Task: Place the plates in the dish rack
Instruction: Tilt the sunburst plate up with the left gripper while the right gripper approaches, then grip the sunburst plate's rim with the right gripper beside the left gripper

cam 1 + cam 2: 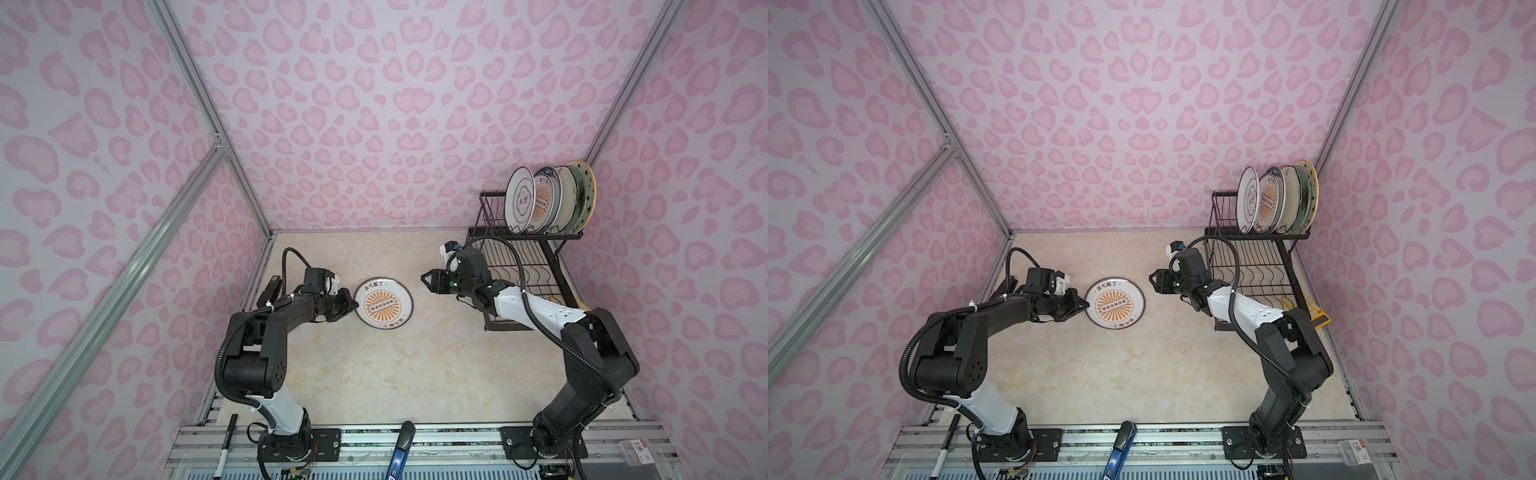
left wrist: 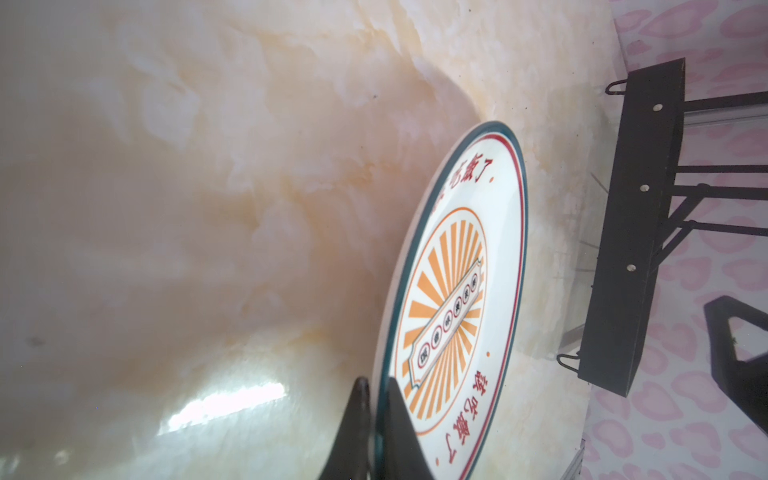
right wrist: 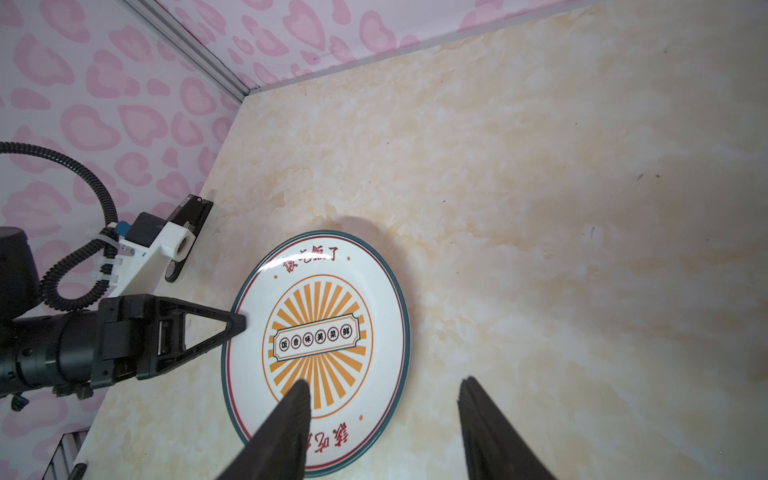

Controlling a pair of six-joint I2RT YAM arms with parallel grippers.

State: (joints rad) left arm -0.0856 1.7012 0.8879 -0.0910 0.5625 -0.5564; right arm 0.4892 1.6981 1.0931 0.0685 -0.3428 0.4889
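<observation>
Item: left gripper (image 2: 376, 382), clenched on the rim of the orange-sunburst plate (image 1: 383, 303), one finger above the lip and one below, on the edge nearest the left arm. Whether that edge is lifted off the table (image 1: 374, 374) cannot be told. Item: right gripper (image 1: 426, 280), released and grasping nothing, jaws apart, near the plate's opposite side but clear of it. Position of plate: mid-table, between the two grippers and well apart from the dish rack (image 1: 540, 235) at the far right. Orientation: face up, underside to the table. It is a disc with no long axis of its own, but the printed banner across its centre runs roughly from the left arm's side toward the right arm's side, with red lettering at the far and near edges. Handling, as judged: glazed ceramic, stiff and brittle, fairly weighty for a single-edge pinch, and slick. Held at one lip, it will likely tend to droop or pivot in the gripper. Best purchase: the raised rim, finger over and finger under, with the opposite rim free for the second gripper. Chipping against the wire is the hazard. Rack contents, upper tier, standing on edge: white emblem plate (image 1: 519, 197), second sunburst plate (image 1: 542, 201), starry orange-rimmed plate (image 1: 585, 195), with others between them.
</observation>
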